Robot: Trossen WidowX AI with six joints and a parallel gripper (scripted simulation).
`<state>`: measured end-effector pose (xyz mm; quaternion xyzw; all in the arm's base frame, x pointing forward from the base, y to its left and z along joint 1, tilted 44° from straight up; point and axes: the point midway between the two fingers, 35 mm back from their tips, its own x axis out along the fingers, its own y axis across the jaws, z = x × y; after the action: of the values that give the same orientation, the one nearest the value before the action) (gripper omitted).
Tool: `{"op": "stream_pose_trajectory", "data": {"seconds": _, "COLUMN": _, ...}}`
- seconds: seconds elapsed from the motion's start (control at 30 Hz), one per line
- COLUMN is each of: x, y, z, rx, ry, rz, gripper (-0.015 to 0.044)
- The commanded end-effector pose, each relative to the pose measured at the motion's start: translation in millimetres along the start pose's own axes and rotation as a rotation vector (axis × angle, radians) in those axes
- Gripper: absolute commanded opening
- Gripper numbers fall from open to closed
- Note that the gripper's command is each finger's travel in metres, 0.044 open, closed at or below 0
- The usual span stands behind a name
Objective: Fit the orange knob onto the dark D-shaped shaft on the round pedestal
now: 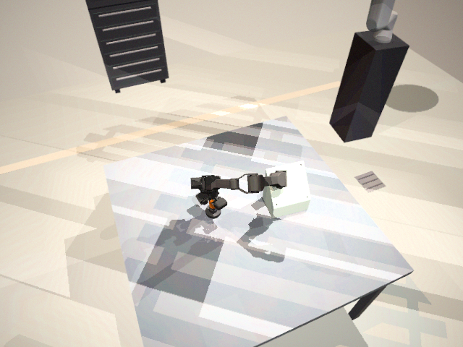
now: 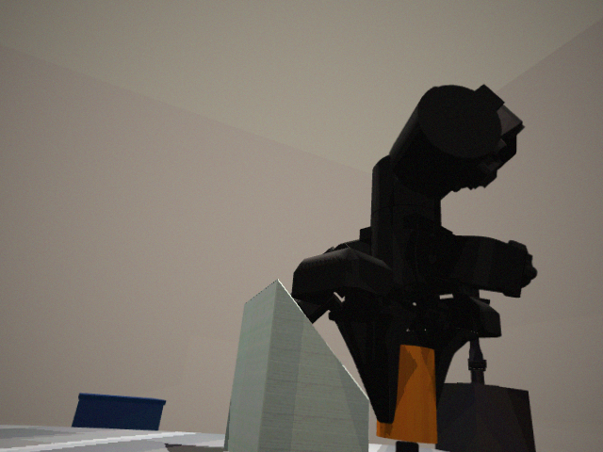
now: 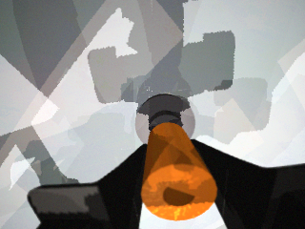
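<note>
The orange knob [image 1: 211,204] [image 2: 417,394] [image 3: 159,148] stands about upright, held in my gripper [image 2: 413,409] [image 3: 168,145], which is shut on it with one finger on each side. A dark D-shaped mark shows on the knob's near end in the wrist view. The round pedestal [image 1: 213,215] [image 3: 164,101] is below the knob. A short piece of the dark shaft [image 2: 407,446] shows under the knob's lower end, so the knob is above the pedestal. Whether the shaft's tip is inside the hole, and how the flat sides line up, is hidden.
A pale green block with a sloped top [image 1: 291,190] [image 2: 297,384] stands on the table [image 1: 299,287], under the arm's other end in the top view. A blue bin [image 2: 119,413] and a dark box [image 2: 484,418] are in the background of the exterior view. Shadows cross the table.
</note>
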<state>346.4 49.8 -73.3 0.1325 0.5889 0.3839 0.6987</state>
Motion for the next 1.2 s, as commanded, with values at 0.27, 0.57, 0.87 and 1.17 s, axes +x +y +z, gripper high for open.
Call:
{"op": "stream_pose_trajectory", "data": {"seconds": 0.27, "x": -0.8, "y": -2.1, "z": 2.3, "rx": -0.207, "ry": -0.006, "rz": -0.002, "gripper": 0.0000}}
{"op": "stream_pose_trajectory", "data": {"seconds": 0.57, "x": 0.4, "y": -0.8, "z": 0.0, "rx": -0.207, "ry": -0.006, "rz": -0.002, "gripper": 0.0000}}
{"op": "stream_pose_trajectory", "data": {"seconds": 0.87, "x": -1.1, "y": 0.2, "z": 1.5, "rx": -0.207, "ry": -0.006, "rz": -0.002, "gripper": 0.0000}}
{"op": "stream_pose_trajectory", "data": {"seconds": 1.17, "x": 2.1, "y": -0.9, "z": 1.1, "rx": -0.207, "ry": -0.006, "rz": -0.002, "gripper": 0.0000}}
